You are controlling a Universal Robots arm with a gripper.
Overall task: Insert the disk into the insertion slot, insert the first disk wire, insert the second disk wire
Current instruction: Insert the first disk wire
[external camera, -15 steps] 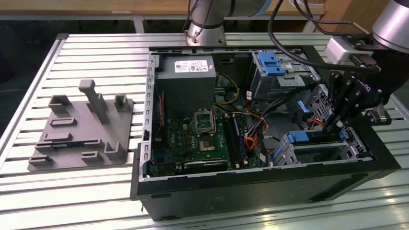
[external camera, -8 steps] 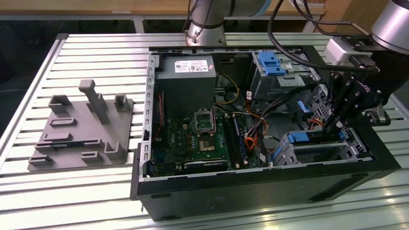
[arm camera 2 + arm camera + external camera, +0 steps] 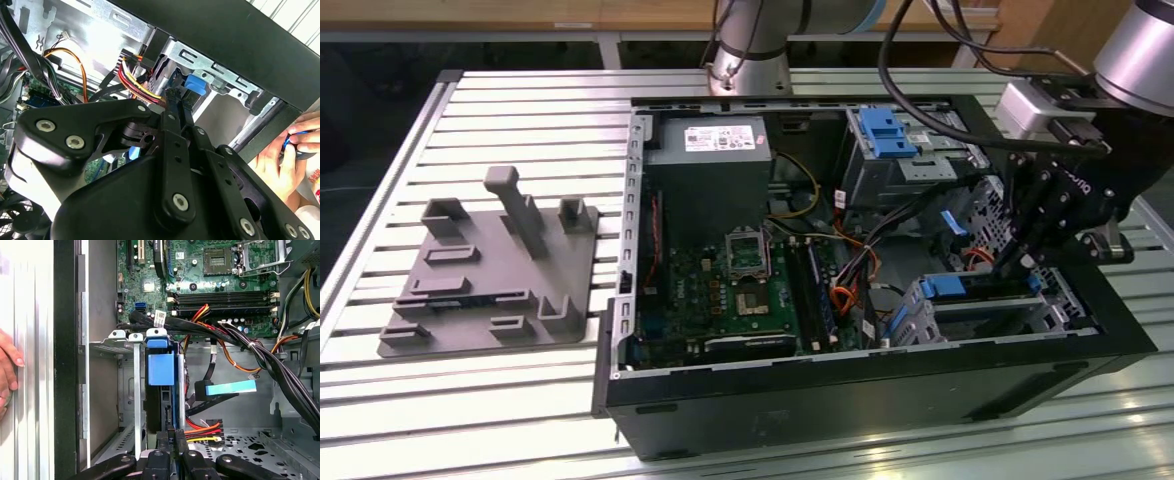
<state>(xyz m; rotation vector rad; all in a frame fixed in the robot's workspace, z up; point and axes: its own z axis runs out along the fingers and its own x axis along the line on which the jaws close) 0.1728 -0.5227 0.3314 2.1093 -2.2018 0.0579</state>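
Observation:
The disk (image 3: 161, 371), in its bright blue frame, stands on edge inside the insertion slot (image 3: 125, 337), a silver sheet-metal cage in the case corner. In the exterior view the disk (image 3: 974, 289) sits in that slot (image 3: 1057, 312) at the case's right front. My gripper (image 3: 171, 436) is nearly closed, its fingertips right at the disk's near edge, most likely with the edge of the frame held between them. The second wrist view shows the gripper (image 3: 175, 95) pointing at the blue frame tab (image 3: 195, 86). A blue-ended wire (image 3: 229, 388) and a red-yellow-black wire plug (image 3: 205, 428) hang loose beside the disk.
A thick black cable bundle (image 3: 260, 357) crosses above the cage, over the motherboard (image 3: 747, 290). A taller grey bay with a blue latch (image 3: 891, 135) stands at the back. A person's hand (image 3: 7, 365) rests outside the case wall. A grey fixture plate (image 3: 487, 275) lies on the table.

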